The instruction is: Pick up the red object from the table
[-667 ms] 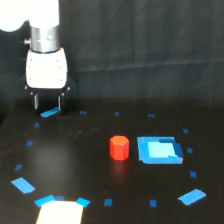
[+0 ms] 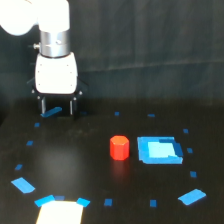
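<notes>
- Black matte surface (image 2: 75, 160) fills the shot, dotted with little blue tape marks (image 2: 23, 185), dark backdrop behind.
- White xArm's end effector (image 2: 58, 106) hangs at the exterior view's upper left, its two dark fingers spread apart with nothing between them, tips just above the surface.
- Red object (image 2: 119, 147), a stubby red-orange block, stands upright well apart from the end effector, lower and toward the exterior view's right.
- Blue square patch (image 2: 159, 150) sits just beside the block, on its far side from the end effector.
- White patch (image 2: 60, 213) lies at the bottom edge, well below the end effector.
</notes>
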